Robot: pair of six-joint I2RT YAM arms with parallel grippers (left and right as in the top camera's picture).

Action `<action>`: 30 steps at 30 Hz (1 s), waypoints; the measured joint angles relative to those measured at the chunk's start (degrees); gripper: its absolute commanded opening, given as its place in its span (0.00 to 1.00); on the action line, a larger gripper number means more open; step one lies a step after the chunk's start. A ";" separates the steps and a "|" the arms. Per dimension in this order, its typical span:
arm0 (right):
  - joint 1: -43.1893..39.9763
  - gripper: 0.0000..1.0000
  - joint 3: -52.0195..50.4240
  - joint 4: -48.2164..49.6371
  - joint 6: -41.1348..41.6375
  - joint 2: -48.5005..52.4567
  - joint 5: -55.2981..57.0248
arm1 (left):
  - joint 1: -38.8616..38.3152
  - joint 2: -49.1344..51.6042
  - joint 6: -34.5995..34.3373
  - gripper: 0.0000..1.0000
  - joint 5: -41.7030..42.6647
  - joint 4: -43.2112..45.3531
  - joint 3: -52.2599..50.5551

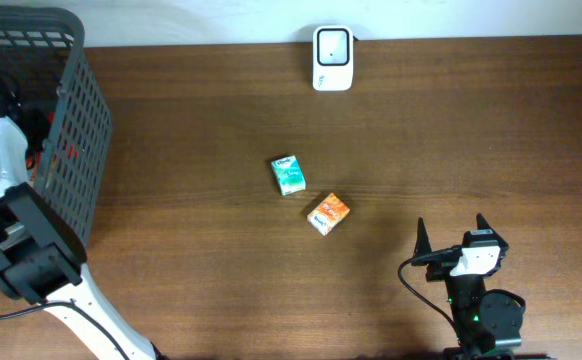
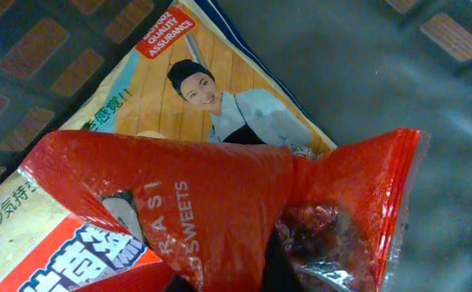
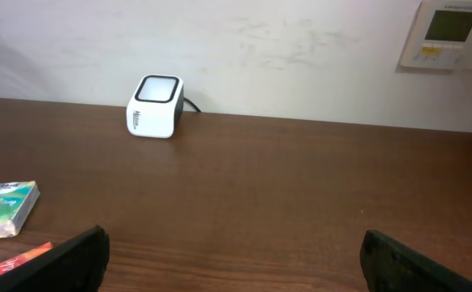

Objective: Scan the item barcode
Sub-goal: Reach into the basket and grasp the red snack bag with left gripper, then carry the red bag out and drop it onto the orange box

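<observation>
Evidently, at the far left, inside the dark mesh basket (image 1: 81,120), the red sweets packet (image 2: 220,203) is being pinched by the left fingers (image 2: 272,268). They are closed narrowly on its crumpled middle, and only a dark part of them is being shown at the lower edge of the wrist view. A yellow bag (image 2: 212,89) with a printed woman is lying under the packet. For a good lift, the packet should be raised straight up and slowly, so that the yellow bag is not dragged along and the basket wall is not struck. Where the barcode is printed cannot be told, so the packet will probably need turning before the scanner. In the middle of the tabletop (image 1: 171,300), a green box (image 1: 289,176) and an orange box (image 1: 328,213) are lying near each other, and the white scanner (image 1: 332,58) is standing at the far edge. At the right, the right fingers (image 3: 72,261) are being held wide apart, with nothing between them.
</observation>
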 measured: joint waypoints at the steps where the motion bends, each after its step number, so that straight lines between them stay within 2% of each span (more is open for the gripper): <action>1: 0.00 0.98 0.00 0.00 0.00 0.00 0.00 | 0.00 0.02 0.00 0.00 0.02 -0.92 0.48; 5: 0.00 0.98 0.00 0.00 -0.02 0.00 0.00 | 0.07 0.02 0.04 0.00 -0.07 -9.03 4.09; 11: 0.00 0.98 0.00 0.00 -0.04 0.00 0.00 | 0.50 -4.15 0.04 0.00 -0.50 -11.06 8.35; 17: 0.00 0.98 0.00 0.00 -0.04 0.00 0.00 | 0.66 -23.85 0.04 0.00 3.37 -7.85 11.15; 20: 0.00 0.98 0.00 0.00 -0.02 0.00 -0.02 | 0.63 -33.38 0.07 0.00 10.29 -7.45 12.57; 23: 0.00 0.98 0.00 0.02 -0.02 0.00 0.00 | -0.13 -39.82 0.07 0.00 23.21 -8.94 13.18; 27: 0.00 0.98 0.00 0.00 -0.02 0.00 0.00 | -5.86 -41.24 0.07 0.00 35.04 -15.15 13.35; 30: 0.00 0.98 0.00 0.00 -0.04 0.00 0.00 | -15.04 -38.29 0.09 0.00 39.80 -19.96 11.65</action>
